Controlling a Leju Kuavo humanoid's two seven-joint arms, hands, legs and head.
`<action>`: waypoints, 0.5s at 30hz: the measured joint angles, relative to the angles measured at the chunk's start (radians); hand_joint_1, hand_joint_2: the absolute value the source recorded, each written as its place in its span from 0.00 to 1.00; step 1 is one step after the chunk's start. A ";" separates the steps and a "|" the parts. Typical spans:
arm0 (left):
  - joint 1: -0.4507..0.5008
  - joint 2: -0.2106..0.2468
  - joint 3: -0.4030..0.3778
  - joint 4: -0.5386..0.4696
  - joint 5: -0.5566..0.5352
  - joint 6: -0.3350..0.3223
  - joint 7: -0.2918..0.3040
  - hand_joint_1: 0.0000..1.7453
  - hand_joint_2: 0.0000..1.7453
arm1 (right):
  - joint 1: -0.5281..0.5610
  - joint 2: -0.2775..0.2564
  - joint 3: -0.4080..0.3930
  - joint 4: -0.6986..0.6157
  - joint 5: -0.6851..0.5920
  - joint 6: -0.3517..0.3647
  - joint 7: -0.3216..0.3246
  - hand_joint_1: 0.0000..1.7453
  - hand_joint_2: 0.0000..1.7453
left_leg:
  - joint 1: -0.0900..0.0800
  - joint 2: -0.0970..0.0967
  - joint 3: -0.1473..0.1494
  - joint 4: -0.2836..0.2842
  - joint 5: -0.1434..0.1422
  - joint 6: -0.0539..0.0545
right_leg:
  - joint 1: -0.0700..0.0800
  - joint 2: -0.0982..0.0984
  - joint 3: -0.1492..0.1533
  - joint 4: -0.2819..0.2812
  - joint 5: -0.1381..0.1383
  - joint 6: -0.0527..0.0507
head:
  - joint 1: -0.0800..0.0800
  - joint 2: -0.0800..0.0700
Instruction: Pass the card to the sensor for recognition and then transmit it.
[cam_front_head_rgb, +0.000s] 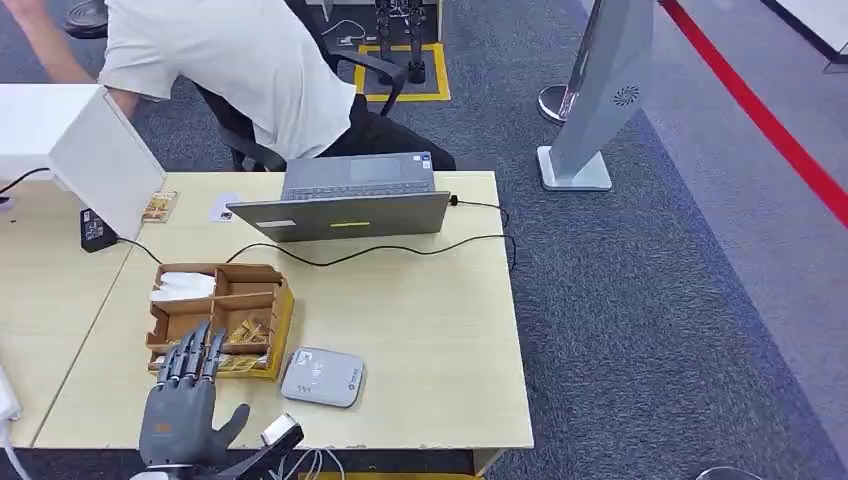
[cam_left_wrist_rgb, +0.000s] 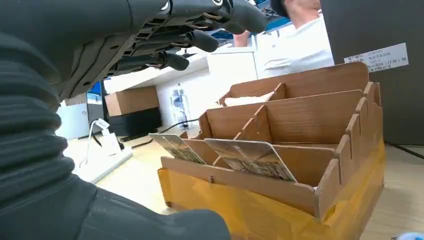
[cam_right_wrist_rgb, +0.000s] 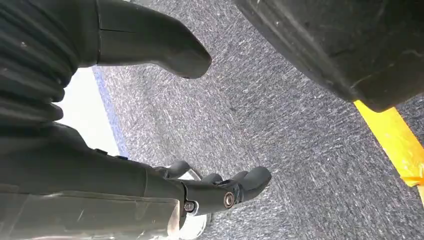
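L hand (cam_front_head_rgb: 185, 395) empty above card box (cam_front_head_rgb: 262, 345).

The bench (cam_front_head_rgb: 420, 330) is pale wood colour, and the divided box (cam_front_head_rgb: 225, 300) on it is brown with a yellow base. The sensor (cam_front_head_rgb: 321, 377) is light grey, the laptop (cam_front_head_rgb: 345, 205) is grey, and the carpet floor (cam_front_head_rgb: 640, 320) is dark speckled grey with a red stripe (cam_front_head_rgb: 760, 115).

left hand (cam_front_head_rgb: 185, 405) open, right hand (cam_right_wrist_rgb: 150, 165) seemingly empty.

Left hand (cam_front_head_rgb: 185, 405): grey back, thick grey thumb, dark fingers (cam_front_head_rgb: 190, 352), ribbed grey wrist cover.
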 joint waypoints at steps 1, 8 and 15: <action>0.000 0.000 0.000 0.001 0.000 0.000 0.000 0.00 1.00 | 0.000 0.000 0.000 0.000 0.000 0.000 0.000 0.00 1.00 | 0.000 0.000 0.000 0.000 0.000 0.000 | 0.000 0.000 0.000 0.000 0.000 0.000 | 0.000 0.000; -0.002 -0.006 0.012 0.016 -0.003 -0.009 0.000 0.00 1.00 | 0.000 0.000 0.000 0.000 0.012 0.000 0.000 0.00 1.00 | 0.000 0.000 0.000 0.000 0.000 0.000 | 0.000 0.000 0.000 0.000 0.000 0.000 | 0.000 0.000; -0.026 -0.029 0.062 0.080 -0.019 0.006 -0.002 0.00 1.00 | 0.000 0.000 0.000 0.000 0.017 0.001 0.000 0.00 1.00 | 0.000 0.000 0.000 0.000 0.000 0.000 | 0.000 0.000 0.000 0.000 0.000 0.000 | 0.000 0.000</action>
